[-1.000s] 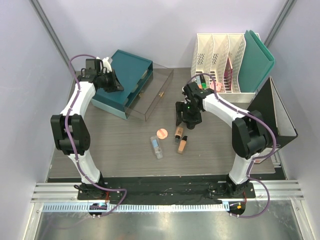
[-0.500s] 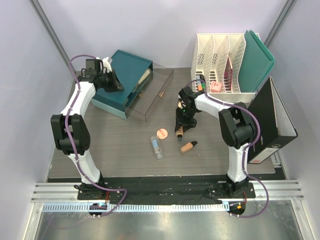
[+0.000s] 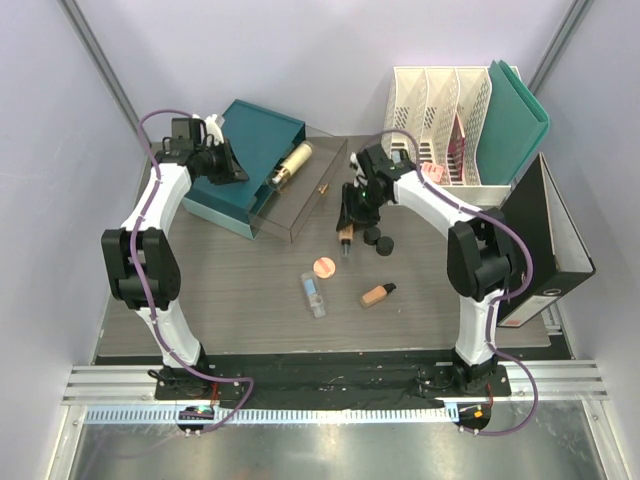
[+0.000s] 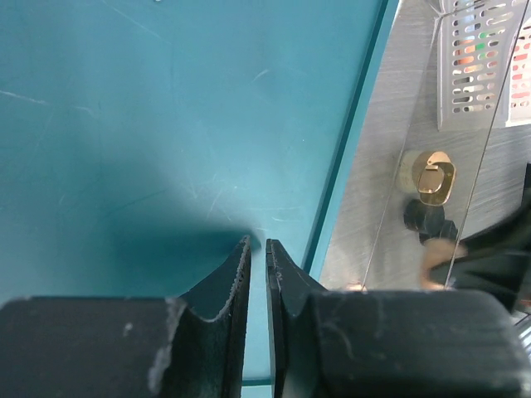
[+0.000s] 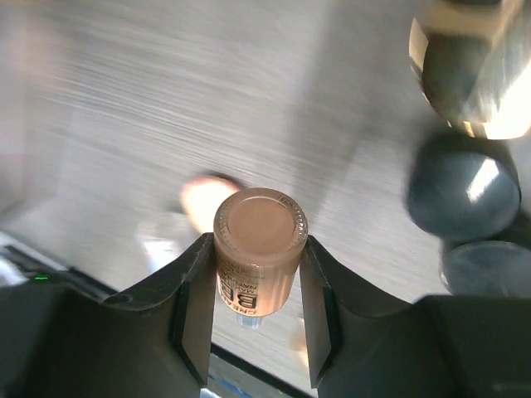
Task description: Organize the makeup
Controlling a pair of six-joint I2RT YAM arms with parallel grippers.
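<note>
Tan bottle (image 5: 260, 249) is clamped by the right gripper (image 3: 347, 215) beside the drawer (image 3: 300, 205), where one cream bottle (image 3: 292, 163) is laid. Compact (image 3: 322, 266), tube (image 3: 313, 295), peach bottle (image 3: 378, 294) and jars (image 3: 372, 236) are left on the table (image 3: 230, 300). The left gripper (image 4: 257, 257) is closed on nothing.

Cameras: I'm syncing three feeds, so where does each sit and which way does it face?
Top external: above and behind the bases, looking down on the table; both arms show.
Left wrist: on the left arm, looking down past the left gripper, nearly closed, onto the teal box.
Right wrist: looking down past the right gripper, clamped on the tan bottle.
Shared: top and right wrist views both show that bottle and the black jars.
</note>
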